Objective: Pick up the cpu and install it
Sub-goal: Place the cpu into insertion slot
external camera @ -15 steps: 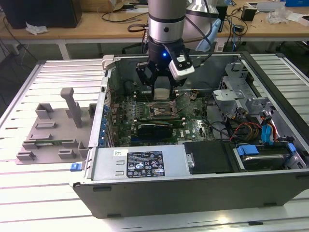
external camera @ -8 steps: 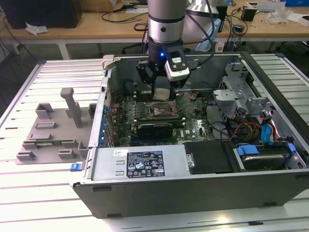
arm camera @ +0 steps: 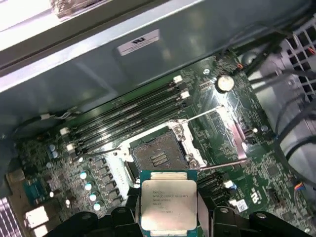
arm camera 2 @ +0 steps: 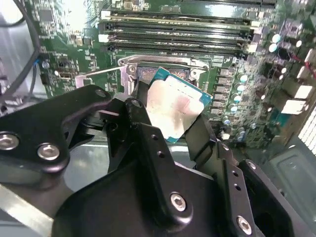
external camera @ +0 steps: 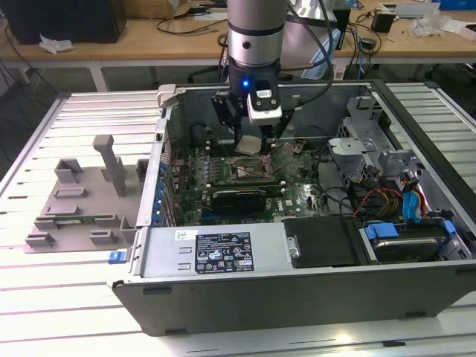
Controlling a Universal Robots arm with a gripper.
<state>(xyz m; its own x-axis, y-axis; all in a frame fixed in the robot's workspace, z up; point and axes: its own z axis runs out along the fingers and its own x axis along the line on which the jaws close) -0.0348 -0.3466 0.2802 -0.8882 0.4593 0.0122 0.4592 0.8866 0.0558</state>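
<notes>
End effector (arm camera 2: 172, 117) clamped on cpu (arm camera: 169, 202), fingers on opposite edges. Cpu held in air just above open socket (arm camera: 159, 154), not touching it, inside computer case (external camera: 297, 286). Pickup done, by look. Install outstanding: socket bare, cpu unseated.

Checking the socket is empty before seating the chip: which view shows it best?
The first wrist view: the socket lies open, most of the frame and contact field visible, the near edge hidden by the cpu. In the second wrist view the cpu hides most of it. The exterior view shows it distant, below the gripper.
</notes>
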